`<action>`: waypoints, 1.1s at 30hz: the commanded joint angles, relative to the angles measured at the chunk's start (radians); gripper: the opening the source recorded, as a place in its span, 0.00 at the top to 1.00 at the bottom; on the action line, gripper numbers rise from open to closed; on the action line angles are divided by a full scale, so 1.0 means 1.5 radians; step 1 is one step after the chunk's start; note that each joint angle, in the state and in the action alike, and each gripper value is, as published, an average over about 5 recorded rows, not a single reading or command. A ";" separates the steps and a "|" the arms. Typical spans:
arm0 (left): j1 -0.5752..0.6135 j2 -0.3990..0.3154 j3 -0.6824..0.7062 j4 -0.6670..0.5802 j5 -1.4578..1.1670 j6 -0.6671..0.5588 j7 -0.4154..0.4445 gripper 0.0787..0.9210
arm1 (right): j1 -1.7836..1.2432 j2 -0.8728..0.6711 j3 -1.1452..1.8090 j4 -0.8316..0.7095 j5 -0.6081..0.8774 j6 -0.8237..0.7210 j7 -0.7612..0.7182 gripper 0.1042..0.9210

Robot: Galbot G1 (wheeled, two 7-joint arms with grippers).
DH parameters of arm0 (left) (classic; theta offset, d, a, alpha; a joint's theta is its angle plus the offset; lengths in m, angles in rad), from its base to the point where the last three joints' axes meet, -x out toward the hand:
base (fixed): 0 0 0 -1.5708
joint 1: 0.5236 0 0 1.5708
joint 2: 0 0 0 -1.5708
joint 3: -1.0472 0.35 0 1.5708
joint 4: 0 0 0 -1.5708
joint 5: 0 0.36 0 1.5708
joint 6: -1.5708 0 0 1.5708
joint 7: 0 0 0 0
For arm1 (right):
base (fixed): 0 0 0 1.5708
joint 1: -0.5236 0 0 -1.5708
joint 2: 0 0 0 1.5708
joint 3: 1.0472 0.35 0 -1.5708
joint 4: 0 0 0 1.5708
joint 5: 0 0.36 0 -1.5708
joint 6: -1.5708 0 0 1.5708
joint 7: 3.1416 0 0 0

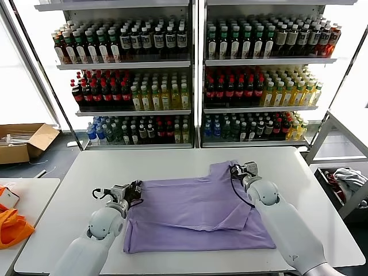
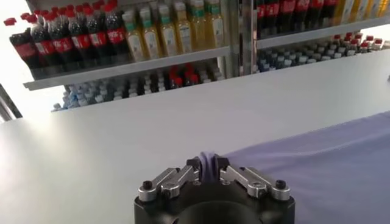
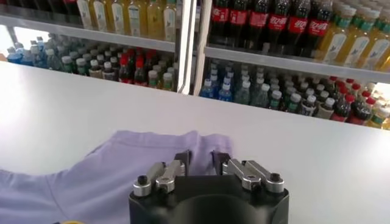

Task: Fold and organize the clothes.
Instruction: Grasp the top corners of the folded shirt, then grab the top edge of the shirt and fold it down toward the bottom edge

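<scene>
T-shirt (image 1: 195, 213) between both claws

A white desk (image 1: 190, 164) was seen in the foreground, with a second white desk (image 1: 34, 192) set just beside it on the left. A bright orange fabric item (image 1: 12, 227) was laid on that second desk. Behind both, two shelving units (image 1: 195, 75) were stood side by side, and their shelves were filled with rows of bottles (image 1: 123, 43): dark drinks with red labels, yellow and green drinks, and small clear bottles with blue caps on the lowest shelf. An open cardboard box (image 1: 23, 141) was placed on the floor at the far left. At the right edge, crumpled cloth was seen in a bin (image 1: 345, 184).
</scene>
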 commanded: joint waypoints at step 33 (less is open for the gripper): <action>0.129 0.008 -0.060 -0.161 0.068 -0.131 0.019 0.99 | -0.264 0.005 0.171 0.385 -0.076 0.040 0.059 1.00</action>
